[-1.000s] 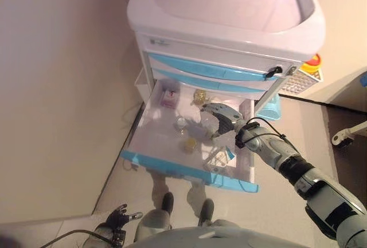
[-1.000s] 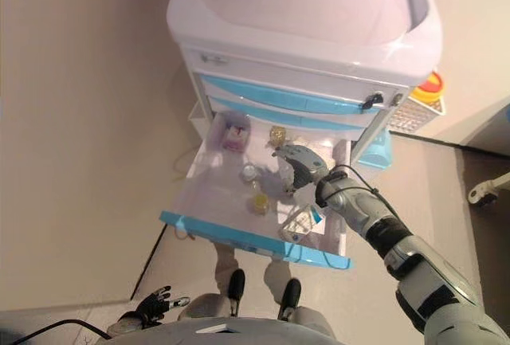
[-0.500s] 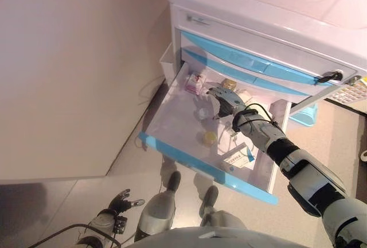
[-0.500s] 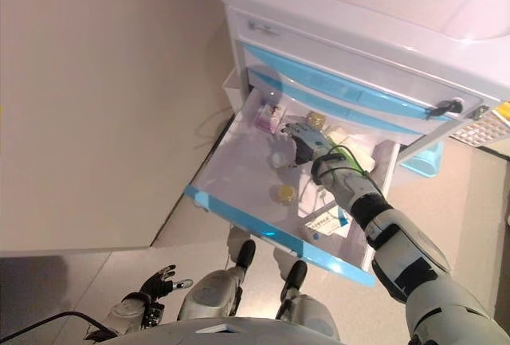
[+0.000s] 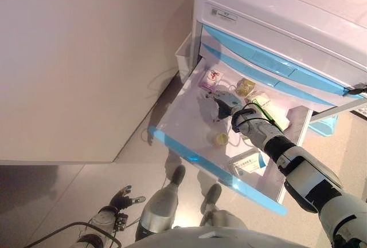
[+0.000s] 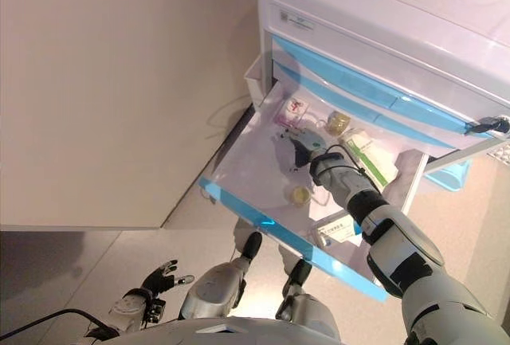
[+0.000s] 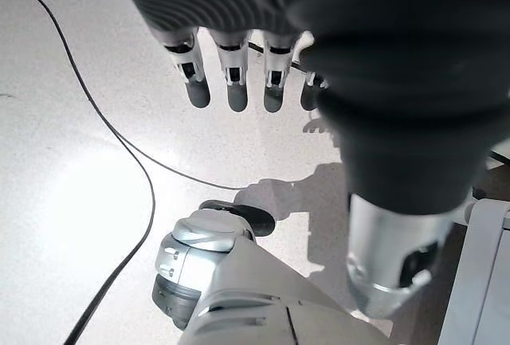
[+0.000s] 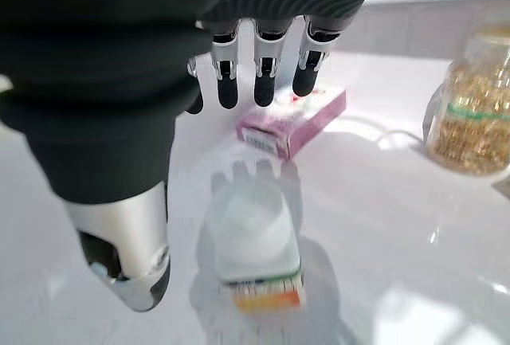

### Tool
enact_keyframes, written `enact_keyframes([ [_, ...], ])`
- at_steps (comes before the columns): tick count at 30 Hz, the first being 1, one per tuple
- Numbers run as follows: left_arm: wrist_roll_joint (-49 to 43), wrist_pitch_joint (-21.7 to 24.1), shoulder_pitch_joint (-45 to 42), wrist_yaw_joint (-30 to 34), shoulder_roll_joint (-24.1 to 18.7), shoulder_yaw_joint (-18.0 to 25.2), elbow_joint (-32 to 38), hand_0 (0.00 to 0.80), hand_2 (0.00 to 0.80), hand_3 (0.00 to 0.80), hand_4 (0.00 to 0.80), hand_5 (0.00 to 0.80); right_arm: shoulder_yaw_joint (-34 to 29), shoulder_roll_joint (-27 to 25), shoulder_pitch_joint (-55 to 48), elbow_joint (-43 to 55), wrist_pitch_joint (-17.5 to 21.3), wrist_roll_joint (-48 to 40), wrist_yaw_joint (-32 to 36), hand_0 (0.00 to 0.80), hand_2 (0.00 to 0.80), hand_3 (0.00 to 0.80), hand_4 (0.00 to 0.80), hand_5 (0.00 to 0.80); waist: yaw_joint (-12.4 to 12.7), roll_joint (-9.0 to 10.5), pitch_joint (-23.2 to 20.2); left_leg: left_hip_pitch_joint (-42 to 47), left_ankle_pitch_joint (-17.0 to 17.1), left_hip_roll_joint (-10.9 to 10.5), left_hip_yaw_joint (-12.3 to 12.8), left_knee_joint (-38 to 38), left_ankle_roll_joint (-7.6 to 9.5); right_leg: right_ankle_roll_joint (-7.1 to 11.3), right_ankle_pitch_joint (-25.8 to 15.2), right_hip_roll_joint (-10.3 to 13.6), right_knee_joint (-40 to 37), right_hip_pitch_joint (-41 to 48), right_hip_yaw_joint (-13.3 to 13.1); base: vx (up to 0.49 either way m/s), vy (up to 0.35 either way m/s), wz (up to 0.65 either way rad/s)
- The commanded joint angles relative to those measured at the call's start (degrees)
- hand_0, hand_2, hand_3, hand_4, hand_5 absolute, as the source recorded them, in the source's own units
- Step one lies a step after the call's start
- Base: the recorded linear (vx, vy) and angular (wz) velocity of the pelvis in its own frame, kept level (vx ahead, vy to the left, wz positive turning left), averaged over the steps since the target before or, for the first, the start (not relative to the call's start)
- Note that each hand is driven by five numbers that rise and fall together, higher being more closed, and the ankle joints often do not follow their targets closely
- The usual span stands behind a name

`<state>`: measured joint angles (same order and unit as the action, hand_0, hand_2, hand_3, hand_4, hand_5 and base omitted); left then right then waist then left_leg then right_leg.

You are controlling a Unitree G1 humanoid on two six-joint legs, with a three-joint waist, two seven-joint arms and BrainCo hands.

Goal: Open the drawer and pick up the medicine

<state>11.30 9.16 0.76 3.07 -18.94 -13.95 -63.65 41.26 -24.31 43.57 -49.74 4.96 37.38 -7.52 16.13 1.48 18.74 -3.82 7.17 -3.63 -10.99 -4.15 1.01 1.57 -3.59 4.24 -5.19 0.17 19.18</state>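
The cart's lower drawer [image 5: 212, 170] with a blue front stands pulled out. My right hand [image 5: 225, 103] reaches into its back half, fingers straight and thumb apart, open and empty. In the right wrist view a small white bottle [image 8: 253, 233] with a coloured label stands just below the fingers [image 8: 267, 74], not touched. A pink box [image 5: 211, 78] lies beyond it at the back of the drawer and also shows in the right wrist view [image 8: 295, 122]. My left hand [image 5: 118, 200] hangs open low by the floor.
In the drawer are also a jar of golden contents [image 5: 245, 86], a green and white box [image 5: 269, 110], a small yellow-lidded jar [image 5: 221, 139] and a white and blue box [image 5: 249, 162]. Two closed blue drawers [image 5: 269, 65] sit above. A wall [image 5: 86, 59] stands at the left.
The camera has shifted, so the cart sits further right in view. My right hand has moved back and left in the drawer, over the white bottle. The left hand stays low.
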Motion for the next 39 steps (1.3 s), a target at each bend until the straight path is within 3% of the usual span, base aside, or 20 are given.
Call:
enact_keyframes([
  [1, 0.27, 1.56, 0.11, -0.02, -2.88, -2.86, -0.33, 0.000, 0.000, 0.000, 0.000, 0.000, 2.07, 0.11, 4.74, -1.26, -0.88, 1.76, -0.53, 0.000, 0.000, 0.000, 0.000, 0.000, 1.32, 0.02, -1.15, -1.19, -6.90, -2.89, 1.46, 1.81, 1.82, 4.35, 4.38, 2.53, 8.72, -1.46, -1.31, 0.012, -0.022, 0.07],
  [18, 0.98, 1.47, 0.26, -0.25, -2.76, -3.69, 1.21, 0.000, 0.000, 0.000, 0.000, 0.000, 0.58, 0.80, 4.50, -8.06, -5.13, 5.84, -3.73, 0.000, 0.000, 0.000, 0.000, 0.000, 1.90, -0.83, -0.14, -1.41, -6.39, -3.01, 0.35, 1.62, 1.72, 4.14, 4.35, 2.39, 9.12, -1.96, -0.80, 0.000, -0.001, 0.00],
  [39, 1.77, 1.98, 0.39, 0.25, -2.33, -4.92, 2.61, 0.000, 0.000, 0.000, 0.000, 0.000, -1.04, 1.15, 4.63, -11.57, -5.36, 5.84, -6.20, 0.000, 0.000, 0.000, 0.000, 0.000, 2.32, -2.46, 1.20, -2.30, -6.06, -3.63, -0.38, 1.83, 1.93, 4.29, 4.10, 2.93, 9.57, -2.92, -0.20, 0.000, 0.000, 0.00],
])
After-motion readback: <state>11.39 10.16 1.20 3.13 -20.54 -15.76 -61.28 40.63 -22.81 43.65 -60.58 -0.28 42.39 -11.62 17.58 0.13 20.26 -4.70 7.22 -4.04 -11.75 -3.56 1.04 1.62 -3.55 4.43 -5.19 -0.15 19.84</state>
